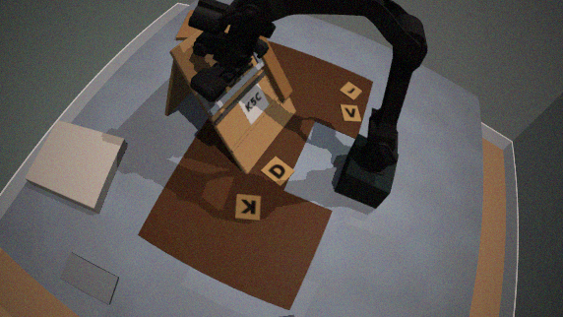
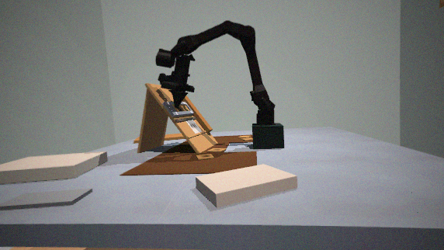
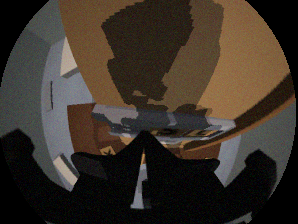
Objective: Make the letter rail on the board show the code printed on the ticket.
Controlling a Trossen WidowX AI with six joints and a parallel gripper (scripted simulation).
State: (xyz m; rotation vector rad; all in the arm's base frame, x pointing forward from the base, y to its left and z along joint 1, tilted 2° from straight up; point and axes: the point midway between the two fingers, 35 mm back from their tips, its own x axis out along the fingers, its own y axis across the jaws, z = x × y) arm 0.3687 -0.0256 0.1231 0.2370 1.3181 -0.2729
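Note:
The slanted wooden board [image 1: 256, 138] [image 2: 202, 143] [image 3: 245, 55] bears a ticket [image 1: 252, 104] [image 2: 192, 126] reading K5C, below the grey letter rail [image 1: 236, 92] [image 2: 182, 114] [image 3: 226, 123]. Tan tiles sit in the rail's right part; their letters are unreadable now. My gripper [image 2: 178, 107] [image 3: 144, 133] is shut and empty, its tips down at the rail, left of those tiles; it hides part of the rail in the top view. The K tile [image 1: 248, 207] [image 2: 205, 157] [image 3: 107, 151] lies loose before the board, the D tile [image 1: 278, 170] beside its lower edge. The V tile [image 1: 350, 113] and J tile [image 1: 350, 91] lie farther right.
Brown mat [image 1: 236, 256] [image 2: 163, 167] lies under the loose tiles. A pale block [image 1: 76, 164] [image 2: 43, 164] stands left of the board; another pale block [image 2: 252, 180] is at the front. A thin grey slab [image 1: 90, 278] [image 2: 43, 199] lies front left. The arm's base [image 1: 364, 172] [image 2: 268, 136] stands right.

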